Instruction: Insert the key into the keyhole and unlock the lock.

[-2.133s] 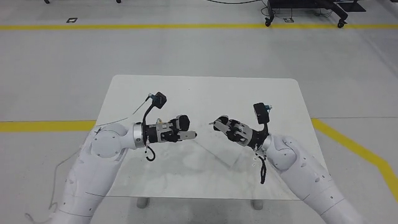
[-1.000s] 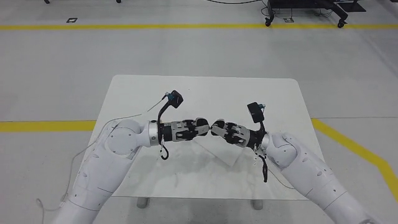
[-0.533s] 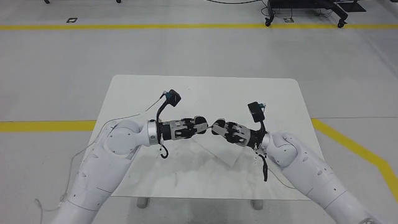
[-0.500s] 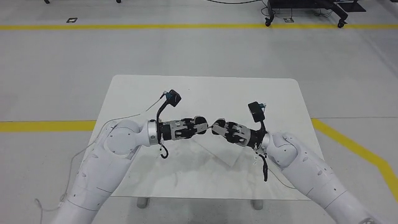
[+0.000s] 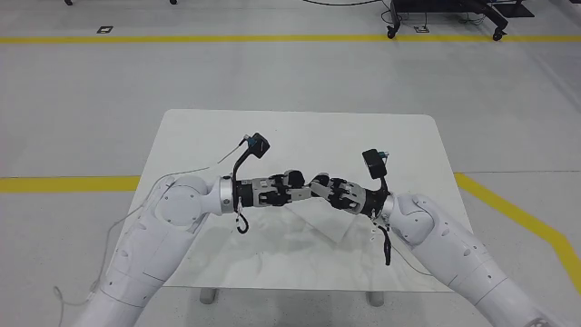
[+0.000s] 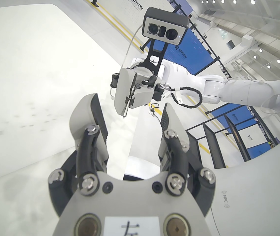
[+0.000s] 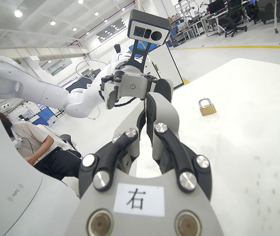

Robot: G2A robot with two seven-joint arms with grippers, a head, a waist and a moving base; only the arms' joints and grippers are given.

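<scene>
Key point(image 6: 124, 114) — mostly hidden within the right gripper point(image 6: 127, 107)

Left gripper point(image 6: 131, 117) gapes before right gripper point(image 6: 127, 106) pinching a key point(image 6: 124, 113).

Lock point(image 7: 207, 108) on table point(image 7: 253, 87), left gripper point(image 5: 303, 188) facing right gripper point(image 7: 147, 103) above table centre

The work surface is a white rectangular table point(image 5: 272, 136) with rounded corners and a smooth, matt top. The top carries faint grey scuffs and small dark specks, most of them on the half nearest the robot. One brass padlock point(image 7: 207, 107) with a silver shackle lies directly on the top. In the right wrist view it rests apart from the table edges, with bare surface on every side of it. The shackle appears seated in the body. The table stands on a light grey floor point(image 5: 109, 100) marked with yellow lines
</scene>
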